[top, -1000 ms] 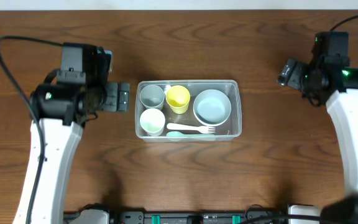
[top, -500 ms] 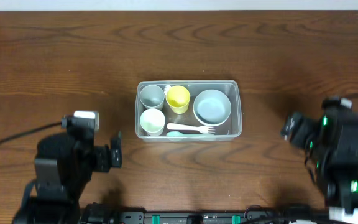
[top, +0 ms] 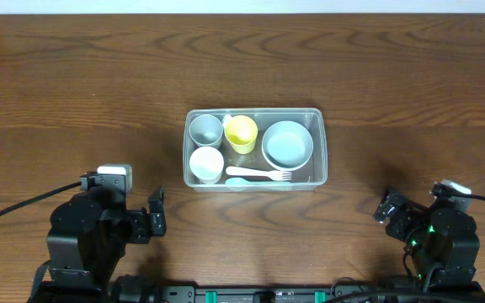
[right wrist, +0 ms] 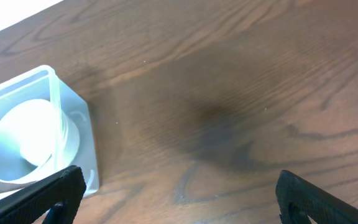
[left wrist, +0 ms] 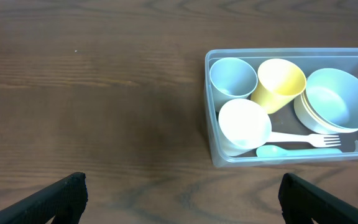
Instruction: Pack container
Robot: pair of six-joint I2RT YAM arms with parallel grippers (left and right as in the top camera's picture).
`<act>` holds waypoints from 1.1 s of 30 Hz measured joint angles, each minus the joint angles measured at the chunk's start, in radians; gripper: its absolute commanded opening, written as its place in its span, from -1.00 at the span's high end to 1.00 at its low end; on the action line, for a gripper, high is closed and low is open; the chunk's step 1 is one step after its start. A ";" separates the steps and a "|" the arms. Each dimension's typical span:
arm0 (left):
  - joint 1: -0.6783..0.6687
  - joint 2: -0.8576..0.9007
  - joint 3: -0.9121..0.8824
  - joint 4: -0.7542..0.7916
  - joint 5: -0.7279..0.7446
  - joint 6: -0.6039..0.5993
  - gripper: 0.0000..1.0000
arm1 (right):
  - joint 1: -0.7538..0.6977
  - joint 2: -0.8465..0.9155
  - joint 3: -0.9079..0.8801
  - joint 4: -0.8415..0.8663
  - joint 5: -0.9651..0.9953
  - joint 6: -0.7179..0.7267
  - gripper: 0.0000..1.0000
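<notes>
Container (top: 320, 147): clear plastic bin, sitting packed; likely light, stiff, slippery; rim edges offering best hold. Left gripper (left wrist: 182, 196), right gripper (right wrist: 179, 186): hanging wide open, empty.

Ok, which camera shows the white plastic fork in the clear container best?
Left wrist: the white plastic fork lies large and sharp inside the clear container. Overhead shows it too, but small. Right wrist catches only the container's end with the pale blue bowl; no fork.

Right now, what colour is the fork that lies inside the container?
White. The fork shows best in the left wrist view.
</notes>
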 measured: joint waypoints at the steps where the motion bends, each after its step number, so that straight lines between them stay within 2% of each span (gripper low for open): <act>1: 0.000 0.000 0.000 0.000 0.000 0.000 -0.96 | 0.000 0.000 0.000 -0.003 -0.002 0.006 -0.99; 20: 0.000 0.000 0.000 0.000 0.000 0.000 -0.96 | 0.000 0.000 -0.002 -0.059 -0.017 0.033 -0.98; 23: 0.000 0.000 0.000 0.000 0.000 0.000 -0.96 | 0.000 0.000 -0.008 0.014 -0.021 -0.011 -0.98; 27: 0.000 0.000 0.000 0.001 0.000 0.000 -0.96 | 0.000 -0.038 -0.045 0.150 -0.066 -0.142 -0.99; 33: 0.000 0.000 0.000 0.001 0.000 0.000 -0.96 | 0.000 -0.227 -0.193 0.278 -0.129 -0.248 -0.99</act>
